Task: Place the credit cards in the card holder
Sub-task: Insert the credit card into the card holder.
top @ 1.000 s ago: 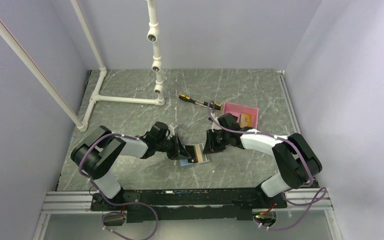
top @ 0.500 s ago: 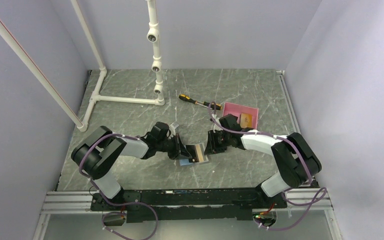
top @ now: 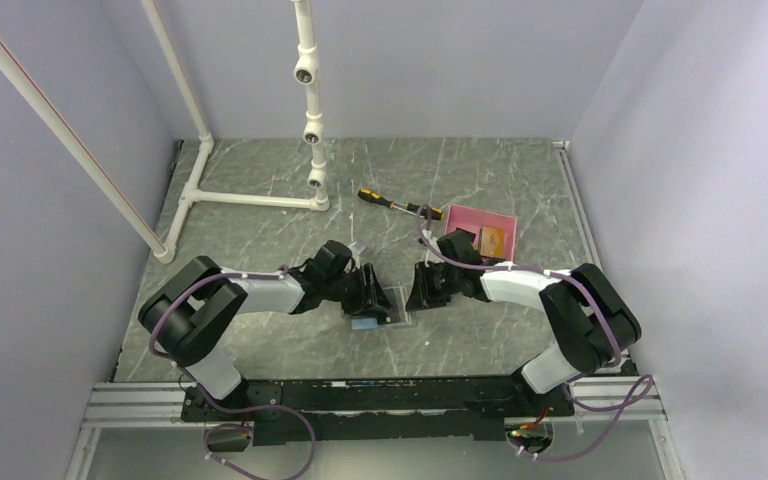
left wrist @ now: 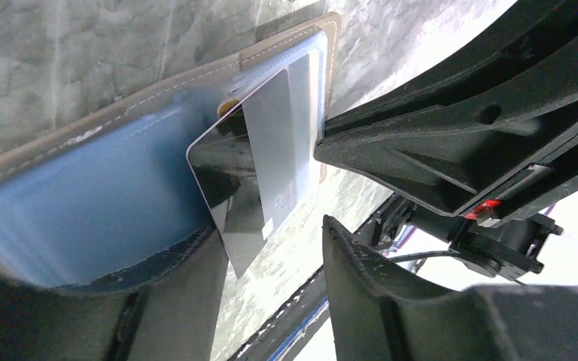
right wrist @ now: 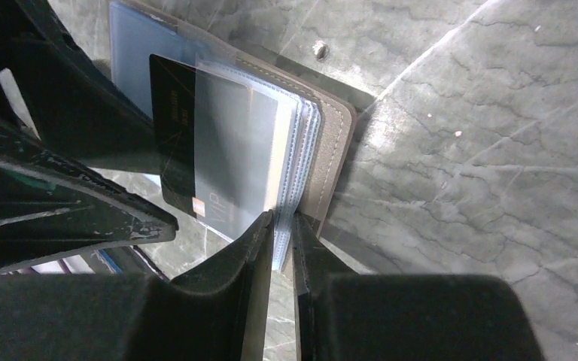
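The card holder (right wrist: pixel 336 147) lies open on the table between both arms, light blue inside (left wrist: pixel 83 203), with clear sleeves. A dark credit card (right wrist: pixel 171 143) sits partly inside a clear sleeve, its lower end sticking out (left wrist: pixel 229 188). My left gripper (left wrist: pixel 271 229) is open over the holder's near side, and the card's corner lies beside its left finger (left wrist: pixel 173 301). My right gripper (right wrist: pixel 282 218) is shut on the edge of the holder's clear sleeves. From above, the left gripper (top: pixel 372 295) covers most of the holder (top: pixel 396 300); the right gripper (top: pixel 423 291) is at its right edge. A tan credit card (top: pixel 491 238) lies in the pink tray.
The pink tray (top: pixel 470 215) stands behind the right arm. A yellow-handled screwdriver (top: pixel 388 202) lies left of it. A white pipe frame (top: pixel 250 199) stands at the back left.
My left gripper has stayed over the holder and opened, letting go of the dark card, which now rests in the sleeve. The right gripper has hardly moved.
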Robot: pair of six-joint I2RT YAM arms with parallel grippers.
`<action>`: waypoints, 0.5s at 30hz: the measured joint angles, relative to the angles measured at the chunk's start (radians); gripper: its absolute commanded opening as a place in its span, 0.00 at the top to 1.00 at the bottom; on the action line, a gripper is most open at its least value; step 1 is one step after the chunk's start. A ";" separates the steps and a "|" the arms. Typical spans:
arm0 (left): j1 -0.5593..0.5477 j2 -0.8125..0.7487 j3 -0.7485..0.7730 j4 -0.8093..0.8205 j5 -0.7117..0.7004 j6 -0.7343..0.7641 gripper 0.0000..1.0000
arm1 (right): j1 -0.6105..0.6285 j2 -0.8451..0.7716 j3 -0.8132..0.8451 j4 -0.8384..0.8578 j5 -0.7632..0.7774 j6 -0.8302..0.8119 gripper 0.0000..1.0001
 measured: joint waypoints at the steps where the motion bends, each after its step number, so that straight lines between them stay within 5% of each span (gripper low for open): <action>1: -0.003 -0.014 0.008 -0.034 -0.018 0.009 0.42 | 0.002 0.000 0.000 0.000 0.000 0.000 0.83; 15: -0.049 -0.003 0.145 -0.267 -0.135 0.114 0.48 | 0.003 0.011 0.000 0.008 -0.023 0.002 0.85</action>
